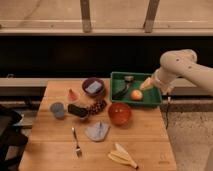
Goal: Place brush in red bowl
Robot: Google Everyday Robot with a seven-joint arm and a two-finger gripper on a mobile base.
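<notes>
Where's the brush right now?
The brush lies in the green tray, back right of the table, beside the orange fruit; the gripper hovers over the tray's right end.
</notes>
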